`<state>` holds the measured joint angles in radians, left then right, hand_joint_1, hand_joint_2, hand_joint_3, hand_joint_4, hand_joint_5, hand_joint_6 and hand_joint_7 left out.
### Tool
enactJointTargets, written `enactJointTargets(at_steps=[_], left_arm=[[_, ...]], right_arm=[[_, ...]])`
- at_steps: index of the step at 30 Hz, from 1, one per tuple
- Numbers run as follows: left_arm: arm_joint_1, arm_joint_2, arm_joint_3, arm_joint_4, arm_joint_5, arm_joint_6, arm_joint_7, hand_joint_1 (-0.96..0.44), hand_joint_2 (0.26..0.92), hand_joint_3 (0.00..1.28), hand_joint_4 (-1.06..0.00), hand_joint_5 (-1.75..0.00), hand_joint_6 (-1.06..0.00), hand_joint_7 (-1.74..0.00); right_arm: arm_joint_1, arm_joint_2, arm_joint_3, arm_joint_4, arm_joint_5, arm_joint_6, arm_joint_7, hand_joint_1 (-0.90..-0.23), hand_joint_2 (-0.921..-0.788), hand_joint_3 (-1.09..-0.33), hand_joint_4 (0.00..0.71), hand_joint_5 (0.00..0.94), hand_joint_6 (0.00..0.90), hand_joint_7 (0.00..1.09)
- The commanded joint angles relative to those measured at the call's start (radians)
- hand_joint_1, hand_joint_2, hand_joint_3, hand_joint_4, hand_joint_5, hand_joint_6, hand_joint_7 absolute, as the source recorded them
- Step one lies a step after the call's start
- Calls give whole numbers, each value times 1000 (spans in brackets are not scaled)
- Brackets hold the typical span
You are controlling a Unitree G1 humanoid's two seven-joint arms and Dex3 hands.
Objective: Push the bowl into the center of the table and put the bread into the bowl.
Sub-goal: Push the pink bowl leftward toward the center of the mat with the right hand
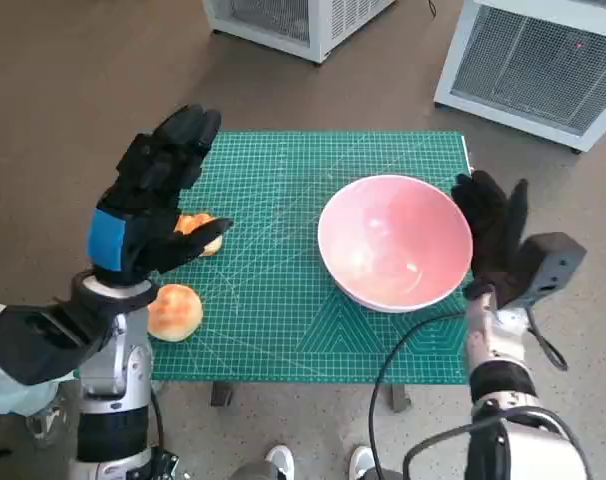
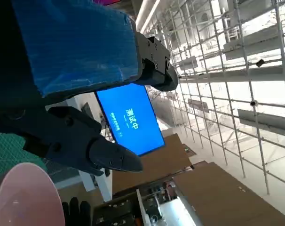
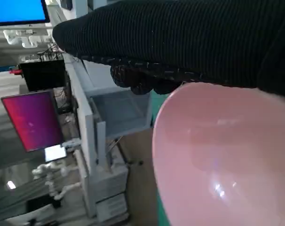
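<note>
One bread roll [image 1: 174,311] sits just below the raised left hand [image 1: 151,195], fingers spread and holding nothing, a second roll [image 1: 200,233] half hidden under it, and the pink bowl [image 1: 394,241] sits on the green mat [image 1: 273,300], rim against the flat, empty right hand [image 1: 493,228].

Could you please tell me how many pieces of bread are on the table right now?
2. One bread roll lies near the green mat's front left corner; another bread roll sits just behind it, partly hidden by the left hand.
</note>
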<state>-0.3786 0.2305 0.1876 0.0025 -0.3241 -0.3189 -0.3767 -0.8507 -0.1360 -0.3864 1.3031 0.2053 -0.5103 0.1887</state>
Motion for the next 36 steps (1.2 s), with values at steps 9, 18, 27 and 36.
enactJointTargets(at_steps=[9, 18, 27, 36], left_arm=[[59, 21, 21, -97, 18, 35, 38, -276, 921, 110, -310, -3, -264, -351], [102, 25, 30, -153, 26, 58, 63, -269, 921, 114, -310, -2, -256, -364], [146, 27, 40, -207, 24, 81, 86, -257, 921, 116, -312, -3, -249, -380], [183, 31, 52, -247, 29, 97, 105, -247, 921, 112, -308, -1, -230, -395]], right_arm=[[-37, 78, -43, 29, 31, 73, 33, -584, -921, -955, 210, 2, 119, 482], [-71, 110, -53, 33, 30, 104, 30, -566, -921, -946, 209, 1, 150, 460], [-102, 144, -69, 34, 41, 123, 36, -571, -921, -956, 206, 0, 182, 419], [-125, 175, -83, 36, 44, 137, 45, -631, -921, -859, 200, 0, 203, 400]])
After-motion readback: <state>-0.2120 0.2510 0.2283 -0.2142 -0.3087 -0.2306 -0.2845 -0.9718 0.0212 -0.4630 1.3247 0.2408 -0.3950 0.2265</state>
